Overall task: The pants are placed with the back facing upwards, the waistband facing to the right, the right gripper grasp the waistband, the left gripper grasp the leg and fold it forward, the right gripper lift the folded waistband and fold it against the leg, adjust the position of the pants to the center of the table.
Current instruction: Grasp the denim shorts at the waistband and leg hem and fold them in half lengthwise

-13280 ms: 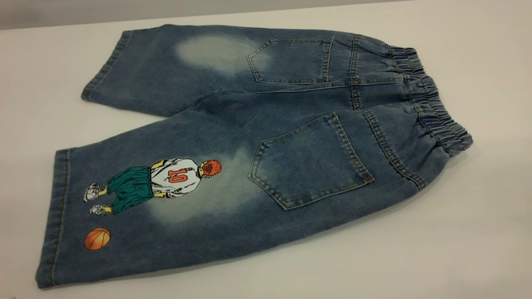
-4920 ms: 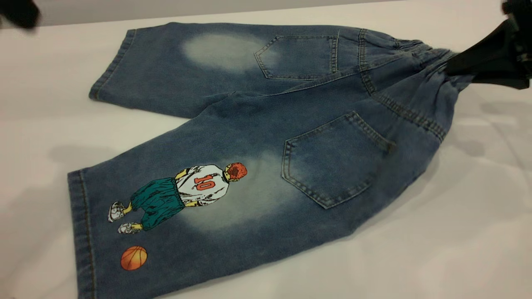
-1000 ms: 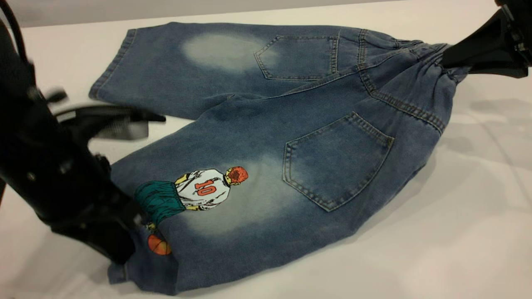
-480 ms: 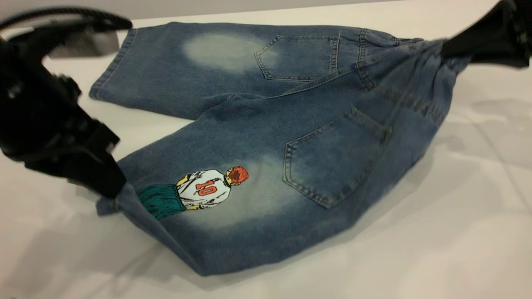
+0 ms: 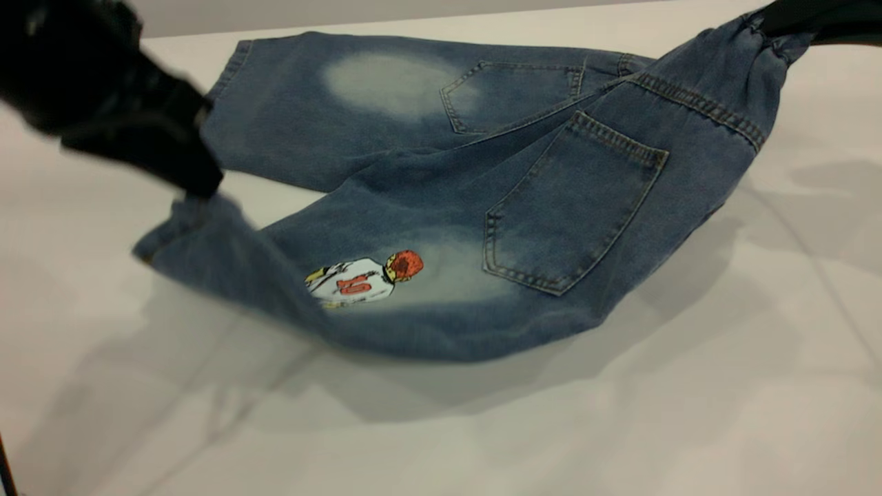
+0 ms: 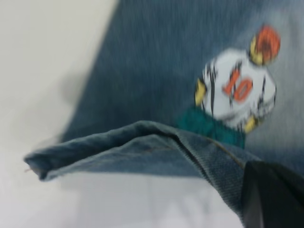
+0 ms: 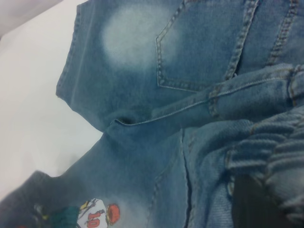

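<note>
Two grippers, one pair of denim shorts (image 5: 441, 207), mid-fold on the white table (image 5: 689, 413). Our left gripper (image 5: 196, 186) is clenched on the hem of the printed leg (image 5: 227, 255), raised off the table beside the far leg (image 5: 331, 110), which lies flat. Our right gripper (image 5: 772, 24) is clamped on the elastic waistband (image 5: 765, 34), held high above the near back pocket (image 5: 572, 207). The basketball-player print (image 5: 365, 279) sits where the lifted cloth sags back toward the table. To do this fold well, we judge both ends should travel together at like height toward the far leg, keeping the denim lightly taut so the near leg lands edge to edge on it. Pulling apart too hard could slip the hem from the fingers; too much slack would bunch the crotch seam.
</note>
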Tool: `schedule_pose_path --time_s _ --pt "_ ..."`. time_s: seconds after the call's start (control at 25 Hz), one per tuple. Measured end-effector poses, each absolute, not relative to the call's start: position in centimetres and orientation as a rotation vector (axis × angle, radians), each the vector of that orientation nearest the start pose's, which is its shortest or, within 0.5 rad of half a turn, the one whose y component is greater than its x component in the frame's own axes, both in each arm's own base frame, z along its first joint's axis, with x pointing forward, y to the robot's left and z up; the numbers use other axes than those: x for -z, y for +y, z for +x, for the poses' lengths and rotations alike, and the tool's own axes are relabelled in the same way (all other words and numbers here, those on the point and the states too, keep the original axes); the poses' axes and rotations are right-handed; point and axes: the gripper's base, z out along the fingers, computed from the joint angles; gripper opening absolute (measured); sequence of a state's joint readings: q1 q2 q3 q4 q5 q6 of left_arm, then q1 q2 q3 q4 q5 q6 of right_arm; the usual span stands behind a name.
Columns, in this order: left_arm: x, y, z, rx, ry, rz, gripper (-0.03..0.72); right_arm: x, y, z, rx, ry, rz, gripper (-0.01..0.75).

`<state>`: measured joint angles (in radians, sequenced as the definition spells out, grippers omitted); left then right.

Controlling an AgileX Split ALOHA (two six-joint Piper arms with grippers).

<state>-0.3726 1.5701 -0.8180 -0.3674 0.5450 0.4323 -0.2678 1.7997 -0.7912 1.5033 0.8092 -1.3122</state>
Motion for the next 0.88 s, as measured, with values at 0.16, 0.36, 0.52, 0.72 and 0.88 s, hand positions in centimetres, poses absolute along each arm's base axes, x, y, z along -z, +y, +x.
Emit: schedule_pose_path --time_s 0.16,0.36,0.52,0.72,0.88 --pt "-20.5 -12.4 27.5 0.311 2.569 0.71 0.011 -15.8 -2.1 32.1 -0.938 2.384 0.196 0.036" --pt "-22.4 -12.7 29.0 0.265 2.471 0.732 0.011 -16.5 -2.7 33.0 -0.881 2.403 0.21 0.036" --pt "-23.4 -12.9 29.8 0.246 2.407 0.721 0.011 -17.1 -2.9 33.6 -0.862 2.394 0.203 0.036" --pt "-24.3 -12.8 30.6 0.21 2.35 0.693 0.011 -16.8 -3.2 34.4 -0.863 2.398 0.213 0.036" --pt "-25.5 -12.8 31.4 0.176 2.297 0.67 0.011 -16.1 -3.4 35.2 -0.862 2.408 0.226 0.036"
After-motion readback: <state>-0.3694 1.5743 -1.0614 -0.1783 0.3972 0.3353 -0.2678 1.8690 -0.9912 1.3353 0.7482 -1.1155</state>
